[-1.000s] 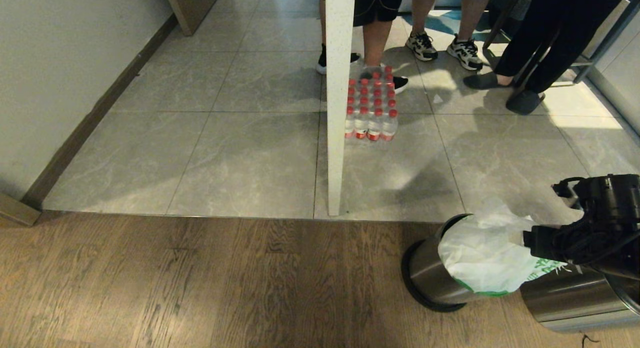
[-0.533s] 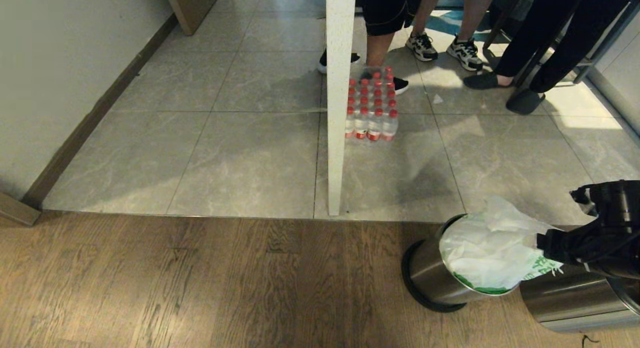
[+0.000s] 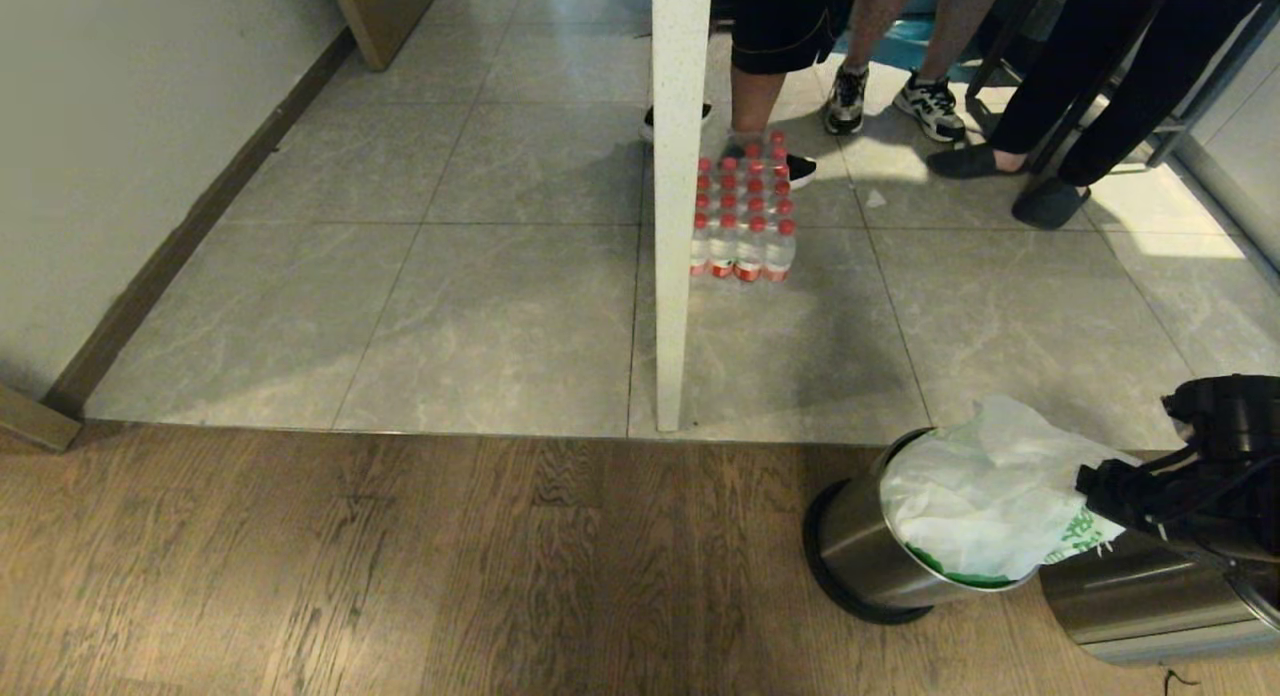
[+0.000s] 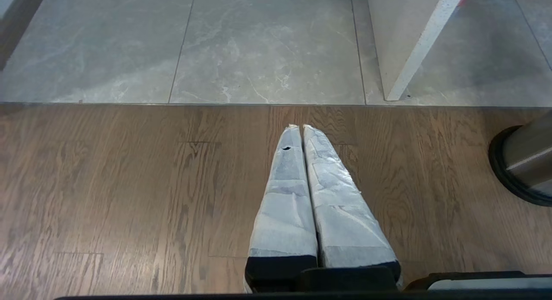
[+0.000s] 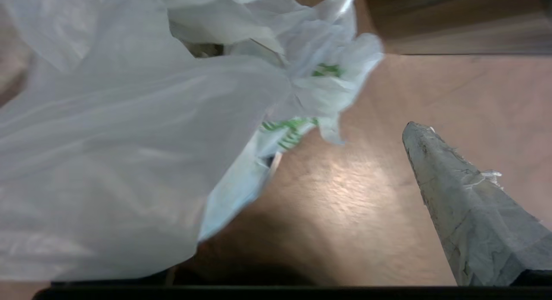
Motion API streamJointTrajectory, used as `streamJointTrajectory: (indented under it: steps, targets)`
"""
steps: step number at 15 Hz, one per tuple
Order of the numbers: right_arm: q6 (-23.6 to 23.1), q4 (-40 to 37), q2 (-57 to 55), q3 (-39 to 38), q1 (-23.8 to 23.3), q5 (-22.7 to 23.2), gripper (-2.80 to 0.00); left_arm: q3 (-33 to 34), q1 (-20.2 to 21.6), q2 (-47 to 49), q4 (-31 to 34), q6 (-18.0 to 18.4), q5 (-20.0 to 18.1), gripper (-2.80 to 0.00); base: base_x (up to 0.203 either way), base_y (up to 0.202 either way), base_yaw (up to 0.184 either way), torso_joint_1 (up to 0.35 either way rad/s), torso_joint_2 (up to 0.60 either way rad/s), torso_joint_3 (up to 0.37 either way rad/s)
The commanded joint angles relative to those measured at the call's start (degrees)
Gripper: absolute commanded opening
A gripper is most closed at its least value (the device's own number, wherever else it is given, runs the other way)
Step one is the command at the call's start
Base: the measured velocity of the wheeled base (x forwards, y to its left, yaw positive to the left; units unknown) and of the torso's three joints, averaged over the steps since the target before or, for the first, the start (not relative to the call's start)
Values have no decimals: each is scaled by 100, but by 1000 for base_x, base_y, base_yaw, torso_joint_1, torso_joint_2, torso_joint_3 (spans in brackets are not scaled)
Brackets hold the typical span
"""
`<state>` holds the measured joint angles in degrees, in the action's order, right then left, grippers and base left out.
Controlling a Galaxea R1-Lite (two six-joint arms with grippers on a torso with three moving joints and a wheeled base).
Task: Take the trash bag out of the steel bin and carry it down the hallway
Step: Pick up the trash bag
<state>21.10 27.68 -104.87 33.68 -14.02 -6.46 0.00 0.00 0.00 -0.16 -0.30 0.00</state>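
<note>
The right gripper point(image 3: 1095, 486) sits at the right edge of the head view, against the side of the trash bag point(image 3: 985, 501), its fingers spread wide and holding nothing. In the right wrist view one taped finger point(image 5: 465, 205) shows bare over the wooden floor, while the bag point(image 5: 129, 140) fills the other side of that picture and hides the second finger.

The bag, white with green print, is bunched in the mouth of the steel bin point(image 3: 855, 551), which stands tilted on the wooden floor point(image 3: 400, 566) just short of the tiled hallway point(image 3: 480, 306). A second steel bin point(image 3: 1150, 601) lies just beside it, under the arm. A white post point(image 3: 675, 196) rises from the tile edge, between the bin and the open passage. A pack of red-capped water bottles point(image 3: 742, 216) rests beside the post. Behind it stand several people point(image 3: 1090, 86), seen only from the legs down.

Compared with a second ago, the right gripper has pulled back toward the right edge and sits lower, and the bag still bulges out of the bin about as high as before. One person's sneakers have shifted.

The left gripper point(image 4: 299, 127) hangs over bare wood, its taped fingers pressed together and empty.
</note>
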Motion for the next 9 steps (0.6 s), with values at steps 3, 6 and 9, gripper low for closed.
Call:
streamJointTrajectory:
  steps: [3,6,9]
  targets:
    - [485,345,-445,-61,-70,43,0,0,0,0,-2,-5,0,-280,0,0,0,0,0,0]
    - [1096,396,-577,-96,-74,48,0,0,0,0,-2,-3,0,-280,0,0,0,0,0,0]
    - [1348,397,-710,-236,-89,122,0,0,0,0,-2,1,0,-280,0,0,0,0,0,0]
